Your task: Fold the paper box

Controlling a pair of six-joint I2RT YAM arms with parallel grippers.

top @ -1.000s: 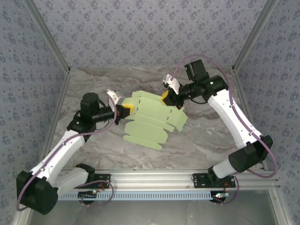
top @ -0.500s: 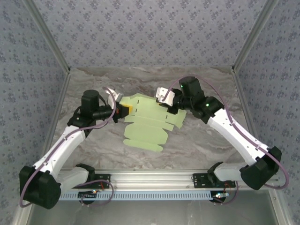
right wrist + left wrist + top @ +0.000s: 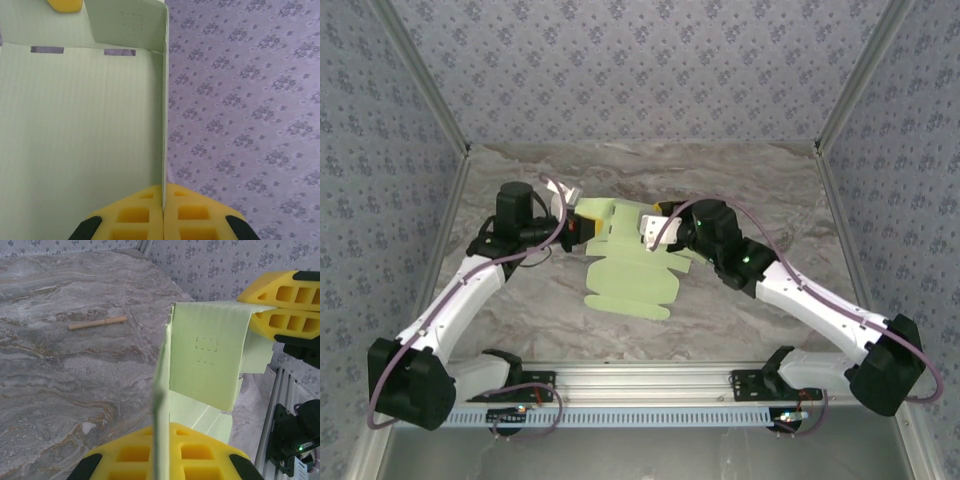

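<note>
Left end effector (image 3: 161, 447) and right end effector (image 3: 163, 210) each clamp the paper box (image 3: 628, 275); I'd fold slowly, keeping creases straight.

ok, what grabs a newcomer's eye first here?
The pale green die-cut card sheet sits at mid-table, partly folded up. The yellow-fingered left end effector and right end effector are each shut on an edge of it. A thin tan wooden stick lies apart on the marbled tabletop.
</note>
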